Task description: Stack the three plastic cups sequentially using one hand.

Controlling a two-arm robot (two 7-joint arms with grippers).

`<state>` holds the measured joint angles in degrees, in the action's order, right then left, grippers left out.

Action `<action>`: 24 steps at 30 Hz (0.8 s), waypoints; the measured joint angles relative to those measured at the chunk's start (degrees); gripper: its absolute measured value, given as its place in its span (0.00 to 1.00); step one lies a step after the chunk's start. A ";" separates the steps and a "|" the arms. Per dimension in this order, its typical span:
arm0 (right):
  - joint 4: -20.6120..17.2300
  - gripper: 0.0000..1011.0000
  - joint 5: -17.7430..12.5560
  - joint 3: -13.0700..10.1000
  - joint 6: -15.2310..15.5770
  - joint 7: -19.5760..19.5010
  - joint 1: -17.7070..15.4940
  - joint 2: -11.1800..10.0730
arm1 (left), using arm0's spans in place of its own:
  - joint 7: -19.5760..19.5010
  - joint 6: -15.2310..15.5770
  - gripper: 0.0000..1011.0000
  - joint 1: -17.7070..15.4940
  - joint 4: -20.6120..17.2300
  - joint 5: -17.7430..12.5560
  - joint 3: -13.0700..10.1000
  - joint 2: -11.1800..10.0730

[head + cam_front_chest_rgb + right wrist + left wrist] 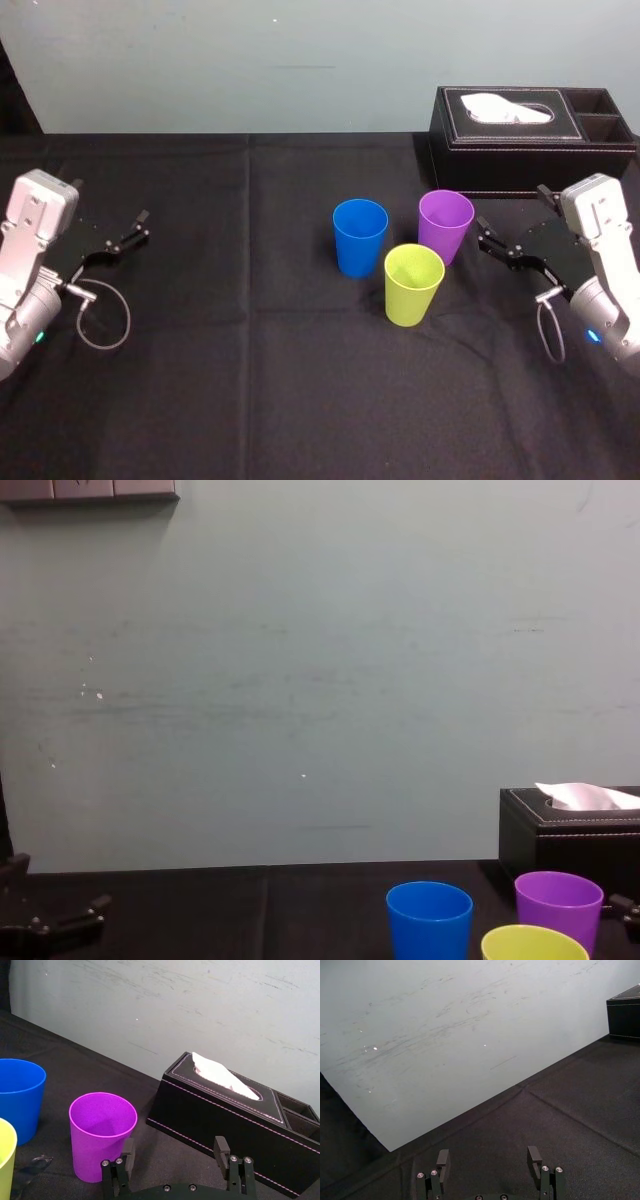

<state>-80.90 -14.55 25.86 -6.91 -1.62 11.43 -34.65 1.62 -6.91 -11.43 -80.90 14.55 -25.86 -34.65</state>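
Head view showed the blue cup, purple cup and yellow-green cup upright, clustered on the black cloth. The right gripper, fingers apart, hovered just beside the purple cup. The left gripper sat parked far left, fingers likewise spread.

Black-clothed table.
- Blue cup: upright, mouth up, centre of table.
- Purple cup: upright, just right of the blue one.
- Yellow-green cup: upright, nearest of the three, in front of the gap between the other two.
- Black tissue box: far right, white tissue protruding from its top.
- Left gripper: low at the left edge, well apart from the cups.
- Right gripper: at the right edge, near the purple cup, not touching.
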 joint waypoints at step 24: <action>-0.01 0.99 0.00 0.00 0.00 0.00 0.00 0.00 | 0.00 0.00 1.00 0.00 0.00 0.00 0.00 0.00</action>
<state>-80.90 -14.55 25.86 -6.91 -1.62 11.43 -34.65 1.62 -6.91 -11.43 -80.90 14.55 -25.86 -34.64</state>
